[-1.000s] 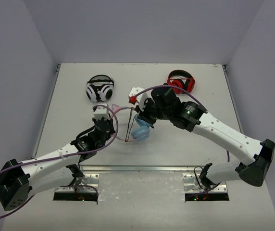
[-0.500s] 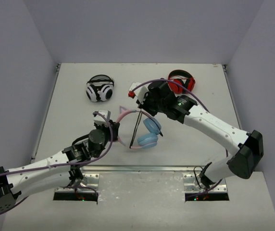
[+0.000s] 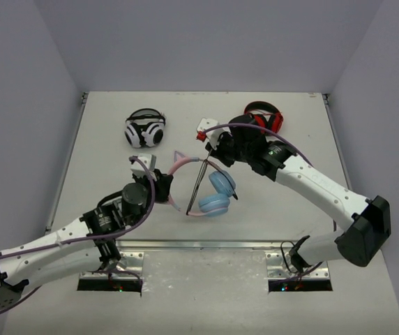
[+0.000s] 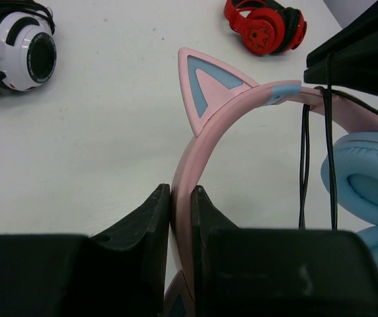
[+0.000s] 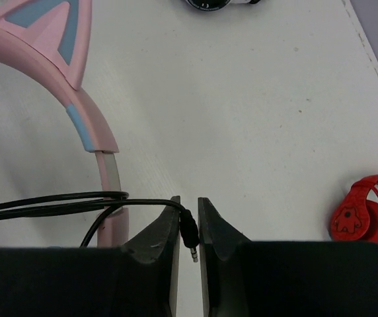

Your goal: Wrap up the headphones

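Mid-wrap: pink-and-blue cat-ear headphones (image 3: 214, 204)
Left jaws pinch headband (image 4: 205, 135) at 9 o'clock, right jaws pinch thin black cable (image 4: 303, 165) by its plug (image 5: 189, 232); next, let it go.

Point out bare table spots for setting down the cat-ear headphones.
Bare: the table's right side, between the right arm and the edge; the left strip between the white-and-black headphones and the left arm. Crowded: centre, where the left hand grips the cat-ear headphones and the right hand their cable.
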`<state>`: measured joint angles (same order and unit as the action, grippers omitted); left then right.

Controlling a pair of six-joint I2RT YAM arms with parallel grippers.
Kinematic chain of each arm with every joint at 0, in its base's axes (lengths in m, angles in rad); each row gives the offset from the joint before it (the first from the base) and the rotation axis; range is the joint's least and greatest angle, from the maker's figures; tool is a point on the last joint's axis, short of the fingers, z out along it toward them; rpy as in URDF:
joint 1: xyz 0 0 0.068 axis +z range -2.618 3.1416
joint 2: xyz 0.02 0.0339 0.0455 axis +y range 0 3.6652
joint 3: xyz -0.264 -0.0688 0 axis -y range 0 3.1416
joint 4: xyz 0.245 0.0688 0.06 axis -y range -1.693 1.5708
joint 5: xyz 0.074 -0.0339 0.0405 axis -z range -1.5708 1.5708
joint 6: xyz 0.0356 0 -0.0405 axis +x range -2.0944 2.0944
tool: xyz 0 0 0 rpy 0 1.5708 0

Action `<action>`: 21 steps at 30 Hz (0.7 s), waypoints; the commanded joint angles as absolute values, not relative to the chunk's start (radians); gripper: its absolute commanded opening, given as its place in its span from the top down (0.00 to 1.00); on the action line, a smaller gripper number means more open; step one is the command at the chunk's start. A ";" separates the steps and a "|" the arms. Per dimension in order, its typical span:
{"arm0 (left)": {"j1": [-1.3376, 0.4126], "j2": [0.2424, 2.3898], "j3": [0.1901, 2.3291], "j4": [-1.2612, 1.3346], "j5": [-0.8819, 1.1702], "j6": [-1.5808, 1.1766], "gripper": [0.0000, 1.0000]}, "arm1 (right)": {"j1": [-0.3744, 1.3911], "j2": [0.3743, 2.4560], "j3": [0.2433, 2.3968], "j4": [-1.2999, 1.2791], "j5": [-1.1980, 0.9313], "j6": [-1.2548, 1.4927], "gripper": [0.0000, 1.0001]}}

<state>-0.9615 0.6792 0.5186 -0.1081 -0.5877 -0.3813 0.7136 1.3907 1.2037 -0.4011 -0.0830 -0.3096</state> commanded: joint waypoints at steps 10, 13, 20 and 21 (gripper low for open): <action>-0.983 0.727 0.712 -0.094 -0.535 -0.390 1.00 | 0.598 1.365 1.146 -0.275 -0.212 -0.175 0.59; -0.971 0.742 0.726 -0.058 -0.519 -0.367 0.99 | 0.554 1.361 1.135 -0.262 -0.256 -0.132 0.53; -0.821 0.802 0.750 0.049 -0.318 -0.324 1.00 | 0.436 1.356 1.065 -0.221 -0.331 -0.055 0.48; -0.802 0.805 0.747 0.069 -0.269 -0.325 1.00 | 0.427 1.356 1.057 -0.212 -0.339 -0.039 0.47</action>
<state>-0.8516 0.8253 0.6872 -0.1417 -0.4328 -0.3130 0.4736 1.3750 1.0767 -0.2802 -0.3256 -0.0940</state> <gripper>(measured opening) 0.131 0.521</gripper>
